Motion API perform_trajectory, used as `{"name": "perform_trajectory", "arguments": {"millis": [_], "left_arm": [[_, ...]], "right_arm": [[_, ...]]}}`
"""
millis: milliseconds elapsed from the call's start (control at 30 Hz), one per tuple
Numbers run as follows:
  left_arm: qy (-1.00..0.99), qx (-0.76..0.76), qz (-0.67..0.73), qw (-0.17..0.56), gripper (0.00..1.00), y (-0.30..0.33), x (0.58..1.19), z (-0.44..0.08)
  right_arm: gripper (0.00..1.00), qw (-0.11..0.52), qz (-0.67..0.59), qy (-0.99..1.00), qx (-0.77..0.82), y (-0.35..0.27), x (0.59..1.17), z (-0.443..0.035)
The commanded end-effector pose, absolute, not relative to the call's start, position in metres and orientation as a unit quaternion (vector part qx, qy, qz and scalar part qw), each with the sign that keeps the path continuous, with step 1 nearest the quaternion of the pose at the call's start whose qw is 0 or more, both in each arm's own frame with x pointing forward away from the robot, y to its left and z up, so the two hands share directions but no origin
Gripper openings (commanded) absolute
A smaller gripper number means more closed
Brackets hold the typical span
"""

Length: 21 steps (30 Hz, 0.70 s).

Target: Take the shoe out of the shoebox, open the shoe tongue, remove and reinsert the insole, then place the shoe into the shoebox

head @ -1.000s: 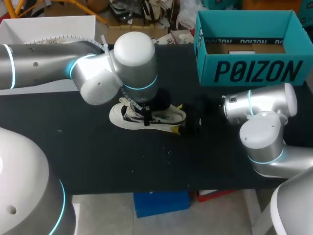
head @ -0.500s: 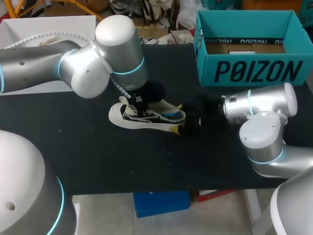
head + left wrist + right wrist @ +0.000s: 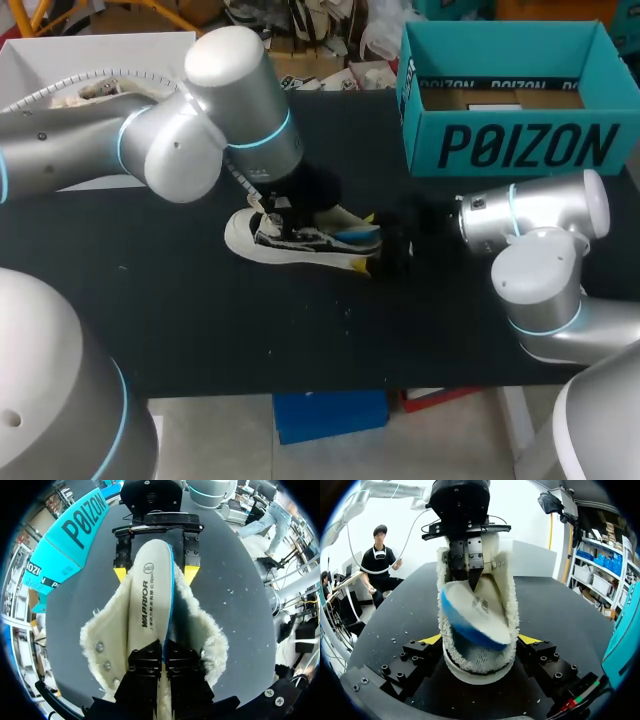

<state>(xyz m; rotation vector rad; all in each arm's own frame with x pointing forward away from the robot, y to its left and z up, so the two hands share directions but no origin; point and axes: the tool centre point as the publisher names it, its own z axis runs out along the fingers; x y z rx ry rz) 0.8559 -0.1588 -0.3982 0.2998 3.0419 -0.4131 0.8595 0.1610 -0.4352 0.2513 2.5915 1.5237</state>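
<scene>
Black table (image 3: 200, 320): left hand (image 3: 162, 654) pinches insole (image 3: 147, 595), right hand (image 3: 480, 640) clamps shoe (image 3: 335, 243).

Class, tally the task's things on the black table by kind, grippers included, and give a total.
white fleece-lined shoe: 1
white insole with blue edge: 1
teal cardboard shoebox: 1
grippers: 2, left gripper and right gripper
total: 5

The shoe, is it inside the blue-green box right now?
No, the shoe lies on the black table, out in front of the box and apart from it.
</scene>
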Motion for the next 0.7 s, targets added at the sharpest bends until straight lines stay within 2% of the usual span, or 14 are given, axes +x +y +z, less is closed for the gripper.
{"name": "perform_trajectory", "arguments": {"millis": [33, 467, 500, 533, 600, 633, 700], "left_arm": [[0.984, 0.107, -0.140, 0.025, 0.00, -0.163, 0.857, -0.404], [0.976, 0.143, -0.161, 0.029, 0.00, -0.179, 0.863, -0.410], [0.975, 0.148, -0.164, 0.030, 0.05, -0.181, 0.862, -0.409], [0.972, 0.159, -0.171, 0.034, 0.15, -0.183, 0.860, -0.408], [0.968, 0.173, -0.175, 0.038, 0.25, -0.186, 0.856, -0.408], [0.967, 0.178, -0.177, 0.040, 0.37, -0.187, 0.854, -0.408], [0.965, 0.185, -0.182, 0.045, 0.40, -0.188, 0.851, -0.408]], "right_arm": [[0.00, 0.062, 0.504, 0.857, 0.083, 0.160, 0.860, -0.437], [0.00, 0.062, 0.504, 0.857, 0.083, 0.160, 0.860, -0.437], [0.00, 0.062, 0.504, 0.857, 0.083, 0.160, 0.860, -0.437], [0.00, 0.062, 0.504, 0.857, 0.083, 0.160, 0.860, -0.437], [0.00, 0.062, 0.504, 0.857, 0.083, 0.160, 0.860, -0.437], [0.00, 0.062, 0.504, 0.857, 0.083, 0.160, 0.860, -0.437], [0.00, 0.062, 0.504, 0.857, 0.083, 0.160, 0.860, -0.437]]}}
